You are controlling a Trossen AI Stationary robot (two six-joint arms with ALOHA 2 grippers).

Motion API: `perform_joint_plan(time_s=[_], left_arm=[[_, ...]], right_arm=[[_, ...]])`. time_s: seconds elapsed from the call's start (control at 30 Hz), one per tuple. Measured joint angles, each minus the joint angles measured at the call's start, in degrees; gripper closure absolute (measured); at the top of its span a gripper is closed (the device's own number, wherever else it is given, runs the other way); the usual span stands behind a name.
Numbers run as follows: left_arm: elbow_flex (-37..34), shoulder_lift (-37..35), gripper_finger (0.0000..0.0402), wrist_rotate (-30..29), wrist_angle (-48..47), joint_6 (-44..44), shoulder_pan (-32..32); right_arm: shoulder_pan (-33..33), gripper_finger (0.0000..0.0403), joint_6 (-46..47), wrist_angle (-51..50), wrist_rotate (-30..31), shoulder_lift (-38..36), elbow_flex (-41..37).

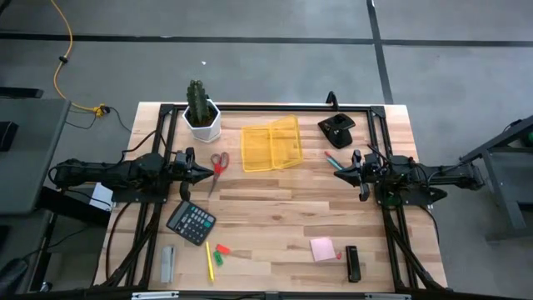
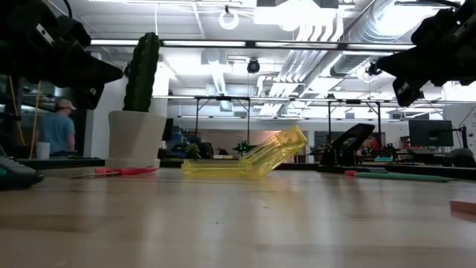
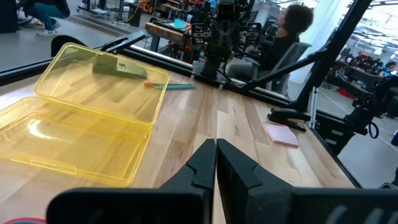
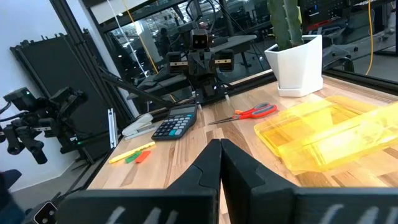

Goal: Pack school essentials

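Note:
The school essentials lie scattered on the wooden table. Red-handled scissors (image 1: pixel 218 165) lie just ahead of my left gripper (image 1: pixel 208 172). A teal pen (image 1: pixel 333 158) lies beside my right gripper (image 1: pixel 338 173). Toward the near edge lie a yellow pencil (image 1: pixel 209 260), small green and orange-red pieces (image 1: pixel 221 251) and a pink sticky-note pad (image 1: pixel 324 248). An open yellow clear case (image 1: pixel 271 143) lies at the far middle. Both grippers hover level above the table at its left and right sides, shut and empty, pointing at each other.
A cactus in a white pot (image 1: pixel 202 115) stands at the far left. A dark calculator (image 1: pixel 191 222) and a grey bar (image 1: pixel 168 263) lie near left. Black desk items sit at far right (image 1: pixel 336 127) and near right (image 1: pixel 354 263). Bare wood (image 1: pixel 275 208) spans the middle.

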Motion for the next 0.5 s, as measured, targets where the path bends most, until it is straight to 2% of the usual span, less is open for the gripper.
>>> perform_joint_plan(time_s=[0.17, 0.33, 0.5], left_arm=[[-0.02, 0.0, 0.0398, 0.0, -0.02, 0.0, 0.0], [0.0, 0.0, 0.0398, -0.01, 0.0, -0.01, 0.0], [-0.02, 0.0, 0.0398, 0.0, 0.0, 0.01, 0.0]], right_arm=[[-0.01, 0.0402, -0.46, 0.0, 0.01, -0.01, 0.0], [-0.07, 0.0402, -8.63, 0.01, 0.01, -0.01, -0.01], [-0.07, 0.0402, -6.93, 0.01, 0.01, -0.01, 0.01]])
